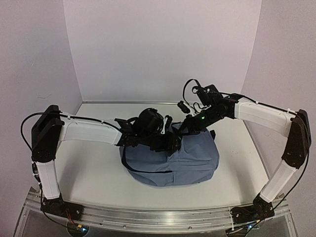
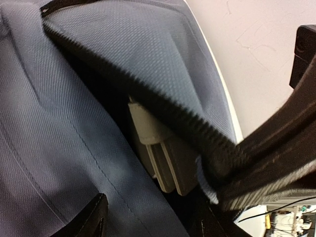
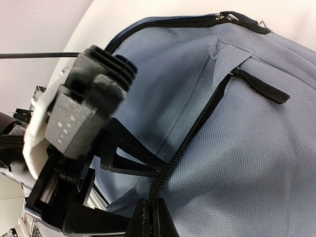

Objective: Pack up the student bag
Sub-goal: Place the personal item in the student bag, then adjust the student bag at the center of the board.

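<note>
White tabletop point(image 1: 94, 168) backed by pale walls carries the bag point(image 1: 190, 165), which sits in the middle, just ahead of both arms, with one zipper point(image 3: 197, 128) gaping. The right claw point(image 3: 148, 217) is clamped on the zipper edge near the bag's top, holding that edge away from the fabric below. The left claw point(image 1: 168, 143) stands with fingers apart at the opening, gripping nothing, and a pale grey block point(image 2: 158, 153) shows inside the gap under the zipper teeth.
</note>
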{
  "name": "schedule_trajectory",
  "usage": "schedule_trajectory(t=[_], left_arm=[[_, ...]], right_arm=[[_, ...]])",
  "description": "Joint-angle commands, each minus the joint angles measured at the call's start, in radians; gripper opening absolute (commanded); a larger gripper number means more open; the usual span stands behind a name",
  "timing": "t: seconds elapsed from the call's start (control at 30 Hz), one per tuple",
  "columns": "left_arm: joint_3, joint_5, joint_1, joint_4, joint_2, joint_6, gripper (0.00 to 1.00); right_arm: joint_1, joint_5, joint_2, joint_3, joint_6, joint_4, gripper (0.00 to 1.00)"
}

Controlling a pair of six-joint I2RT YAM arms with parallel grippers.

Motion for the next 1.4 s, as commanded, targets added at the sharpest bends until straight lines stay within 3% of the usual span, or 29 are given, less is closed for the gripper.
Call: schedule_trajectory(t=[0.0,0.13,0.2,0.33,0.43,0.8,1.07,1.37], left_arm=[[0.164,-0.149,-0.047,-0.257,0.078,0.068,0.59],[0.26,-0.278,-0.077,-0.452,0.152,0.068,0.5],[0.244,-0.284,-0.078,-0.468,0.155,0.049,0.39],[0.161,-0.306,-0.078,-0.403,0.094,0.014,0.09],[0.106,-0.323,-0.078,-0.331,0.035,0.007,0.01],[-0.173,-0.369,-0.078,0.075,-0.194,0.032,0.0],[-0.301,-0.385,-0.078,0.308,-0.267,0.092,0.0],[-0.274,-0.353,-0.078,0.35,-0.251,0.156,0.0]], right_arm=[[-0.011,-0.01,-0.055,-0.008,0.033,0.082,0.0],[-0.011,0.01,-0.065,-0.013,0.033,0.084,0.0],[-0.013,0.014,-0.066,-0.019,0.028,0.084,0.0],[-0.014,0.053,-0.063,-0.049,0.013,0.084,0.0],[-0.015,0.067,-0.056,-0.077,0.006,0.09,0.0],[-0.015,0.038,0.013,-0.081,0.017,0.132,0.0],[-0.012,0.016,0.061,-0.031,0.051,0.157,0.0],[0.021,-0.102,0.195,0.068,0.179,0.24,0.0]])
